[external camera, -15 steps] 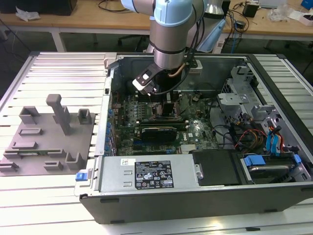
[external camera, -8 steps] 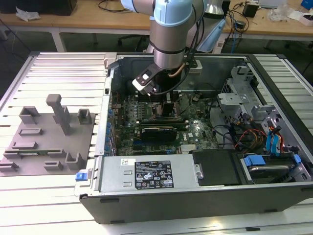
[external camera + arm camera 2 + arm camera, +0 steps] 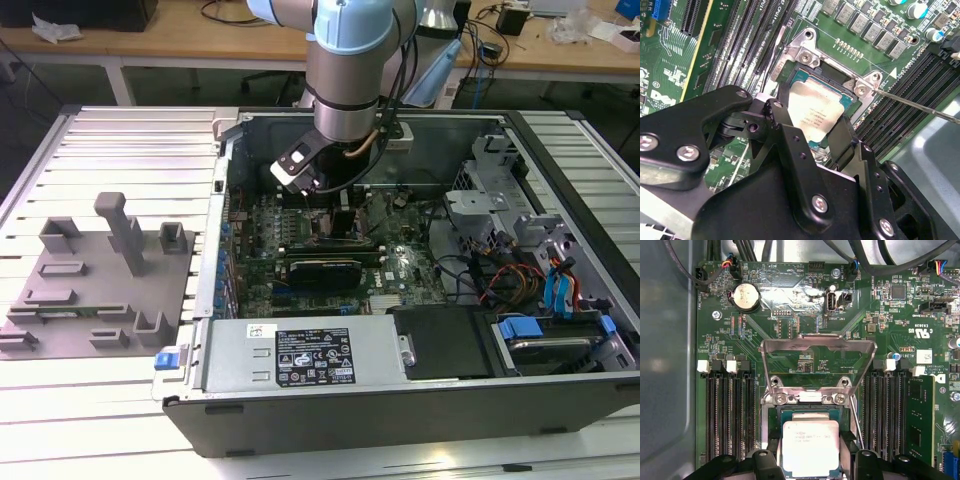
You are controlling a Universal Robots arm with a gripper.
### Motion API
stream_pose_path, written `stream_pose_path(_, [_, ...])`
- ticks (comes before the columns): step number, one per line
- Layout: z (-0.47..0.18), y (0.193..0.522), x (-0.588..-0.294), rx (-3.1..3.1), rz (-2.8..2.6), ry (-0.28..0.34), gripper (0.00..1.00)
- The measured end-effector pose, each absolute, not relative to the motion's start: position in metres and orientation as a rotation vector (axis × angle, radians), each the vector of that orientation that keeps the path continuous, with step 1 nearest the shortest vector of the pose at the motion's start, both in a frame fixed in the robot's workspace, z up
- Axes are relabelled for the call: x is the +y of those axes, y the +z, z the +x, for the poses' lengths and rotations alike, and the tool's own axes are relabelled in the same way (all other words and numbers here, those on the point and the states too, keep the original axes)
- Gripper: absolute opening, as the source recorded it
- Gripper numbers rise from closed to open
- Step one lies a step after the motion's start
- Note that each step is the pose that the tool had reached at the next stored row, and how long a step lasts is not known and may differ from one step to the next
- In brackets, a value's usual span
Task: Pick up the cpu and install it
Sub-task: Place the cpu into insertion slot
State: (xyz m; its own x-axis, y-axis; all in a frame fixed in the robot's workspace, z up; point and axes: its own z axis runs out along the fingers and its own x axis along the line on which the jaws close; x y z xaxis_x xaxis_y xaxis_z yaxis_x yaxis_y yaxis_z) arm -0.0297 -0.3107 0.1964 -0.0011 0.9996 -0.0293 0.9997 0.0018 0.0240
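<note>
1. Exterior view: arm (image 3: 350, 70) comes in from 12 o'clock and drops into the open computer case (image 3: 400, 425). The gripper (image 3: 338, 210) is low over the motherboard (image 3: 400, 265), about 10 o'clock from the case's middle.
2. The cpu (image 3: 811, 447) shows in both wrist views. It lies flat, silver top up, inside the socket (image 3: 810, 414) opening, between the two black fingers (image 3: 785, 135).
3. Hand state: the fingers are partway closed, one beside each of two opposite cpu edges. The gripper does not have hold of the cpu yet.
4. Cannot tell whether the cpu is fully down on the socket.
5. The load plate (image 3: 817, 347) is swung up and tilted, on the socket side toward the coin battery (image 3: 746, 296). It is not over the cpu.
6. The lever (image 3: 920, 106), a thin metal rod, stands free just beside the socket.
7. Black memory slots (image 3: 730, 410) flank the socket on both sides. A green memory stick (image 3: 920, 420) sits beyond the slots on one side.
8. Exterior view: a gray fixture board (image 3: 90, 280) lies at 9 o'clock of the case, on the exterior view's left, on the slatted table (image 3: 100, 420).
9. The power supply (image 3: 300, 355) is at 6 o'clock of the gripper, against the case's near wall. A drive with blue tabs (image 3: 520, 328) is at 4 o'clock.
</note>
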Motion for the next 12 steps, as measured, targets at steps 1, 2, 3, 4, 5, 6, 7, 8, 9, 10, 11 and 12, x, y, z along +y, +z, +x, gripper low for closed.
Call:
stream_pose_path(1, [-0.0297, 0.1964, -0.3107, 2.196, 2.193, -0.006, 0.55])
stream_pose_path(2, [-0.0297, 0.1963, -0.3107, 2.196, 2.193, -0.006, 0.55])
stream_pose_path(3, [-0.0297, 0.1963, -0.3108, 2.196, 2.193, -0.006, 0.56])
stream_pose_path(4, [-0.0296, 0.1961, -0.3107, 2.196, 2.193, -0.005, 0.56])
stream_pose_path(5, [-0.0296, 0.1961, -0.3106, 2.197, 2.193, -0.005, 0.56])
stream_pose_path(6, [-0.0296, 0.1961, -0.3106, 2.196, 2.193, -0.005, 0.62])
stream_pose_path(7, [-0.0297, 0.1962, -0.3107, 2.196, 2.193, -0.006, 0.62])
stream_pose_path(8, [-0.0297, 0.1963, -0.3107, 2.196, 2.193, -0.006, 0.62])
stream_pose_path(9, [-0.0297, 0.1963, -0.3107, 2.196, 2.193, -0.006, 0.62])
stream_pose_path(10, [-0.0297, 0.1963, -0.3107, 2.196, 2.193, -0.006, 0.62])
stream_pose_path(11, [-0.0297, 0.1962, -0.3108, 2.196, 2.193, -0.006, 0.62])
stream_pose_path(12, [-0.0297, 0.1962, -0.3107, 2.196, 2.193, -0.006, 0.62])
